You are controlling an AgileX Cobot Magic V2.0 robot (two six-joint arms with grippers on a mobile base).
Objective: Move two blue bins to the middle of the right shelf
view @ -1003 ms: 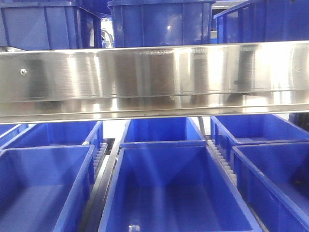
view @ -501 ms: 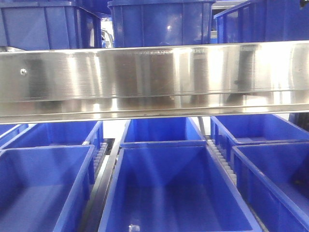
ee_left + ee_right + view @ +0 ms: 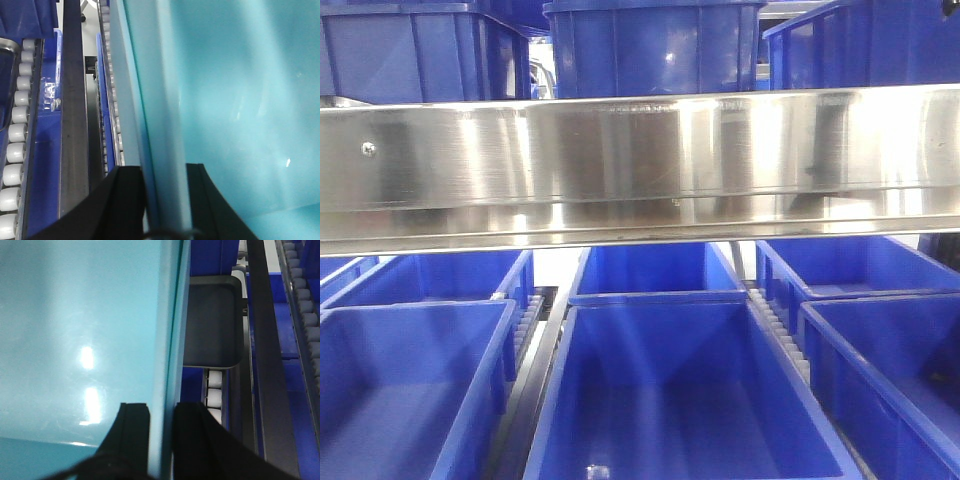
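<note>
Left gripper (image 3: 165, 172): black fingers pinched onto one side wall of the pale cyan-blue rectangular plastic bin (image 3: 240, 100), one finger inside, one outside.
Right gripper (image 3: 161, 407): same pinch on the opposite wall.
Bin position: between the two grippers, touching both, with the basin to the right of the left one and to the left of the right one.
Long axis: straight ahead of both finger pairs, parallel to the white roller track (image 3: 15, 135) near the left gripper's outer side.
Nearer arm: neither, both in contact.
Second bin: not identifiable; nested or elsewhere, cannot tell.
Next move, judged: shared level carry towards the right shelf.
Front view: only dark royal-blue plastic bins (image 3: 680, 400) under a brushed steel shelf beam (image 3: 640, 160).
</note>
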